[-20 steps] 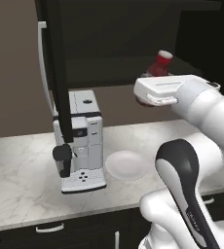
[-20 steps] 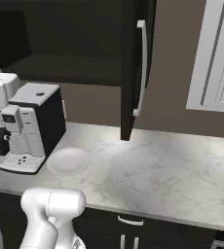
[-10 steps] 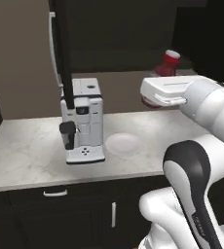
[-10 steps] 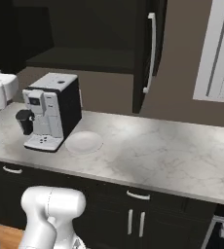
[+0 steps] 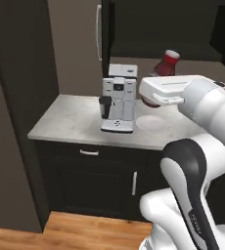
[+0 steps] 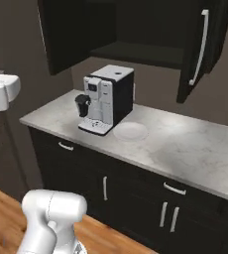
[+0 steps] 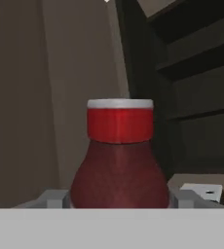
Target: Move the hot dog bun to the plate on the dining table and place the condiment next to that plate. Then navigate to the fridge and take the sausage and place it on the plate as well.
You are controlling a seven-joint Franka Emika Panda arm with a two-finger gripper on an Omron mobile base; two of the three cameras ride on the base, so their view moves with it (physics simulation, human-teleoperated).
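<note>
One condiment [image 7: 119, 160] gripped in my pincer [image 7: 119, 198], jaws wide around its body | likely rigid, smooth, slippery plastic | belly hold suits, carry upright.

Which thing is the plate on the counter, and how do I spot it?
Find the marble counter under the dark cabinets, then the white coffee machine standing on it. The white plate lies flat just beside the machine's base. It is round, plain and low, nearly blending into the pale marble.

The condiment [image 7: 120, 160], a dark red bottle with a brighter red cap, stands upright, clamped in the pincer [image 7: 119, 198].
</note>
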